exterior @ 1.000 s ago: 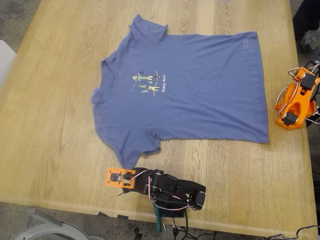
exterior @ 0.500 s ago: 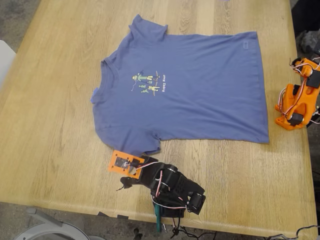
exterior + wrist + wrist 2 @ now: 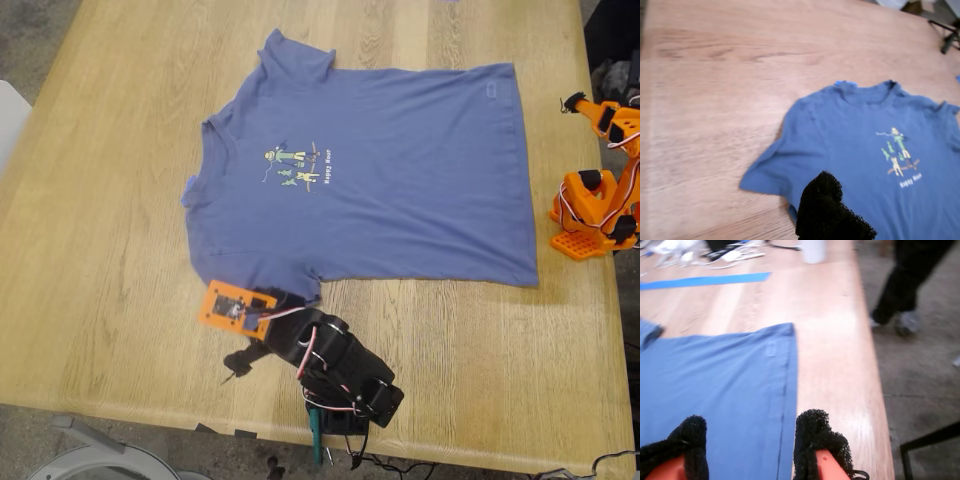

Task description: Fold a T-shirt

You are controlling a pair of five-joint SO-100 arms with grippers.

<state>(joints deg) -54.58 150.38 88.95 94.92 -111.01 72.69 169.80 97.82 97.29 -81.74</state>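
Note:
The blue-purple T-shirt (image 3: 390,190) lies spread flat on the wooden table (image 3: 110,260), print up, with its collar toward the exterior view's left. My first gripper (image 3: 233,337), on the black arm at the table's near edge, sits at the near sleeve with its jaws apart. The first wrist view shows the T-shirt (image 3: 865,160) and one black pad (image 3: 832,212). My second gripper (image 3: 747,440), on the orange arm (image 3: 598,190) at the exterior view's right, hangs open above the T-shirt (image 3: 715,385) hem corner.
A strip of blue tape (image 3: 705,280), a white cup (image 3: 813,250) and loose clutter lie on the far part of the table. A person's legs (image 3: 910,280) stand on the floor beside the table's edge.
The black arm has swung toward the exterior view's left and up, bringing my first gripper onto the sleeve. The orange arm has lifted and reached toward the T-shirt's hem.

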